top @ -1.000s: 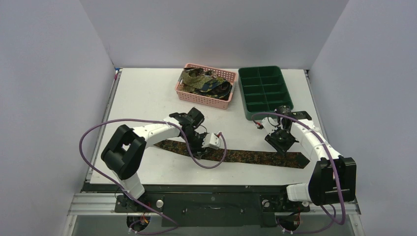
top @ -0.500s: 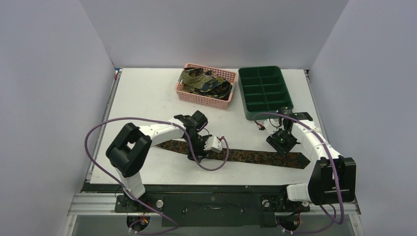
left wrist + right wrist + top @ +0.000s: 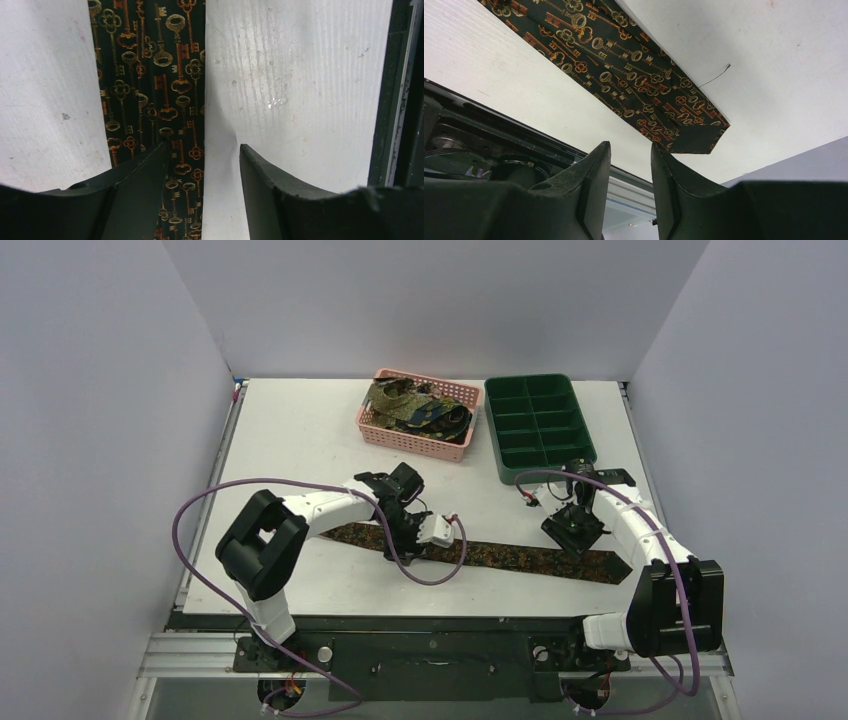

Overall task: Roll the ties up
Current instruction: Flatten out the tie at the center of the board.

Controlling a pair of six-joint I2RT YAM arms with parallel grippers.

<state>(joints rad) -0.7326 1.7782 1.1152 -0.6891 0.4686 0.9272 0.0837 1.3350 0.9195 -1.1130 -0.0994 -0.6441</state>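
One tie, black with gold and orange keys, lies flat and unrolled along the near part of the table. My left gripper hangs low over its left part. In the left wrist view the tie runs up the frame; the gripper is open, one finger over the fabric, the other over bare table. My right gripper hovers by the tie's wide right end. In the right wrist view that pointed end lies just beyond the gripper, which is open with a narrow gap and empty.
A pink mesh basket at the back holds several more crumpled ties. A dark green compartment tray stands to its right. The table's black front rail runs close to both grippers. Purple cables loop off each arm.
My left arm has shifted a little to the right and closer to the tie, and is still moving. The right gripper has edged slightly toward the tie's wide end. The tie has not moved.
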